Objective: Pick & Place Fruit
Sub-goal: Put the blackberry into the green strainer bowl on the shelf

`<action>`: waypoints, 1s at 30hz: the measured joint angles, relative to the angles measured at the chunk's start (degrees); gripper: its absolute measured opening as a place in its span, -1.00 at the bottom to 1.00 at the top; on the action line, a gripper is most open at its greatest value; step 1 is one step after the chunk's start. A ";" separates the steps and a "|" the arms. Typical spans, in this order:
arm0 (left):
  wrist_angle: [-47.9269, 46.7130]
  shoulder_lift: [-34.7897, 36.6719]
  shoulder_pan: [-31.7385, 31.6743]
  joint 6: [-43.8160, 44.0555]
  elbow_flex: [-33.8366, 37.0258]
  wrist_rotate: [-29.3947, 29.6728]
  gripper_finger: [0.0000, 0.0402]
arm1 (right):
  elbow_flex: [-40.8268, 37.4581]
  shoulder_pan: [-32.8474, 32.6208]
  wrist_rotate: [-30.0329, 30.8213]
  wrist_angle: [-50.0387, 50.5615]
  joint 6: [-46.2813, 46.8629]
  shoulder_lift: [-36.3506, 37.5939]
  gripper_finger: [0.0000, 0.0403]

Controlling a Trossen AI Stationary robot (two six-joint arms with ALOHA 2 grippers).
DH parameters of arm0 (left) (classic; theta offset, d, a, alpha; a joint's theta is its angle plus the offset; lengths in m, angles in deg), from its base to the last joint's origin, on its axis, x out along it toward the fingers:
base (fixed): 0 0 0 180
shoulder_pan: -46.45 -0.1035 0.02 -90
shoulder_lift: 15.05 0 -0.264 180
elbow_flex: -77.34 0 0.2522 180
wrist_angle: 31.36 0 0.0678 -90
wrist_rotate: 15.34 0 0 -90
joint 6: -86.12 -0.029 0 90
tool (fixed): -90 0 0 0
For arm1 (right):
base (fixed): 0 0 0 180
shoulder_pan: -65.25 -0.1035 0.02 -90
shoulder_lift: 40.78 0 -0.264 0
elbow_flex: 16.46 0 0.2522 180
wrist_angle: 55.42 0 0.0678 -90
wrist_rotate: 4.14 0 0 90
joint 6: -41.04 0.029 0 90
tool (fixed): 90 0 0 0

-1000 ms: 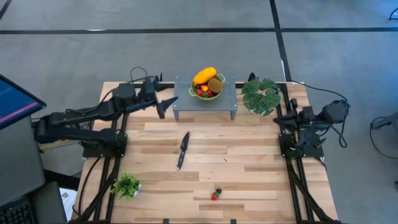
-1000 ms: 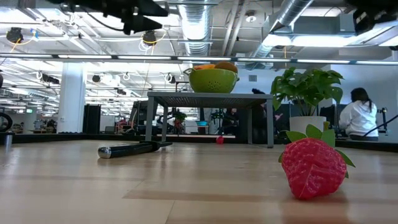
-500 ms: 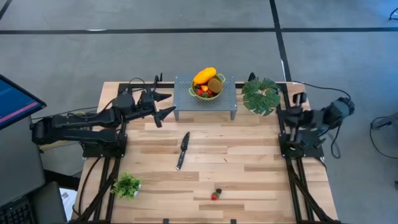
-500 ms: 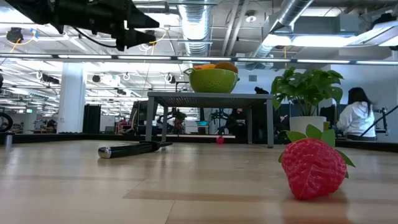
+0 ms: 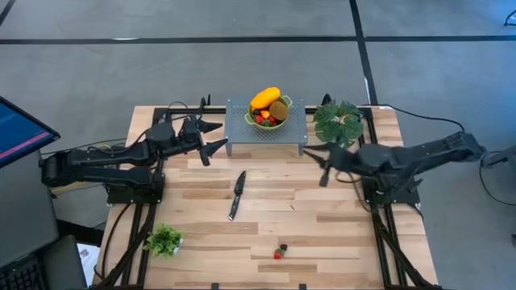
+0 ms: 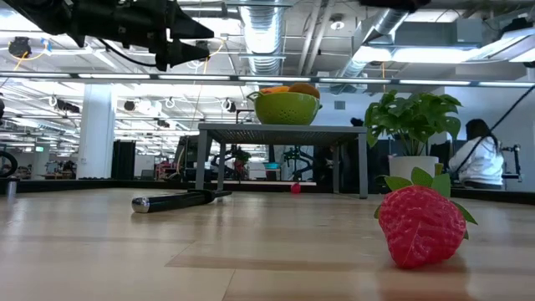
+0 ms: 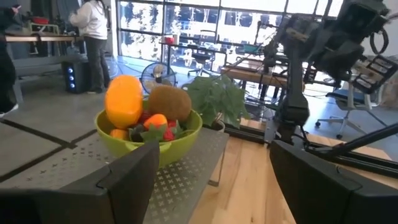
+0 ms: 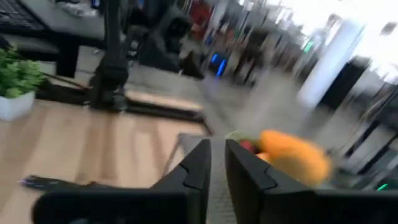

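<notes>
A green bowl (image 5: 270, 119) stands on a grey perforated stand (image 5: 294, 129) at the table's far middle. It holds a yellow-orange fruit (image 7: 124, 101), a brown kiwi (image 7: 169, 102) and small red pieces. A strawberry (image 6: 422, 224) lies on the wood near the front edge (image 5: 278, 254). My left gripper (image 5: 214, 137) hovers open and level just left of the stand, facing the bowl (image 7: 149, 134). My right gripper (image 5: 322, 167) hangs in the air right of the stand, with a narrow gap between its fingers (image 8: 217, 168), and holds nothing.
A black-handled knife (image 5: 236, 193) lies in the table's middle. One leafy plant (image 5: 339, 122) stands right of the stand, just behind my right arm. A smaller plant (image 5: 164, 239) is at the front left. Bare wood lies between knife and strawberry.
My left gripper has sunk a little beside the stand, then kept still. My right arm has unfolded from its tucked pose at the table's right edge and swung fast toward the table's middle, bringing its gripper out in front of the plant.
</notes>
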 joint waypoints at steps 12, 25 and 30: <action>0.05 0.00 3.87 -1.76 0.00 -0.06 0.49 | 12.87 -1.45 -10.15 20.13 12.35 -21.22 -0.07; 0.08 0.00 8.63 -0.11 0.13 -0.06 0.49 | 13.49 -15.44 -15.14 17.42 22.28 -36.70 0.27; -0.13 0.00 9.70 0.80 0.24 -0.11 0.49 | 13.50 -18.96 -20.72 11.92 23.74 -43.25 0.27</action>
